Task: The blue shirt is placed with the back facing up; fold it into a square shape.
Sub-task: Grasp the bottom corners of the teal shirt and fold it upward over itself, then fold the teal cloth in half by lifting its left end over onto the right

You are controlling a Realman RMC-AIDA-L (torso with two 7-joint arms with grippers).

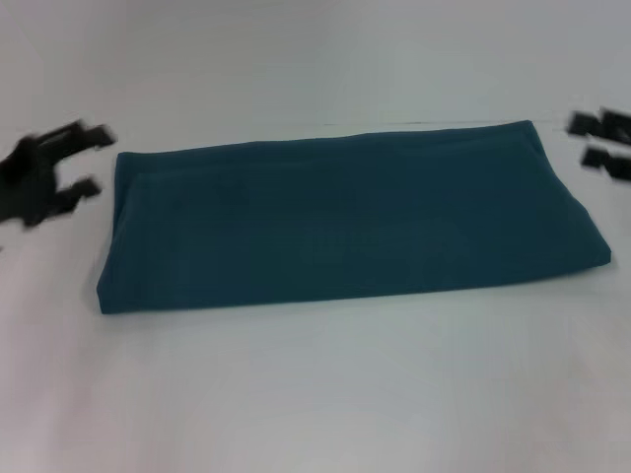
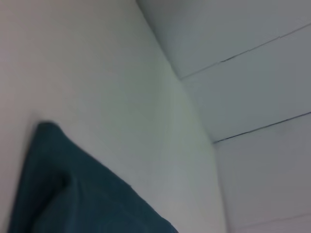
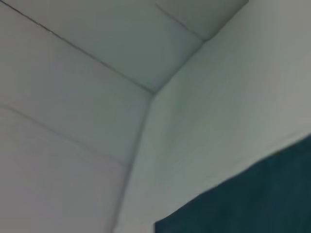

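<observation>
- The blue shirt [image 1: 350,222] lies flat on the white counter [image 1: 325,394], folded into a long band that runs from one claw across to the other.
- The left claw [image 1: 79,161] hangs just off the shirt's left end, near its far corner, not touching the cloth. Its two dark fingers [image 1: 87,135] stand spread, pointing toward the shirt, with nothing between them.
- The right claw [image 1: 599,141] sits just off the shirt's right end, beside its far corner, at the edge of the head view. Its two fingers [image 1: 603,159] are also spread with a clear gap, and hold nothing.
- The shirt fills the whole stretch between the two claws. Its near long edge is a smooth fold, and near the left claw a second layer's edge shows just inside the end.
- In the left wrist view a rounded corner of the shirt [image 2: 73,199] rests on the counter [image 2: 97,73], with layered fabric at the corner.
- In the right wrist view a dark edge of the shirt [image 3: 252,204] lies on the counter [image 3: 228,111], and thin seams cross the pale surface beyond it.
</observation>
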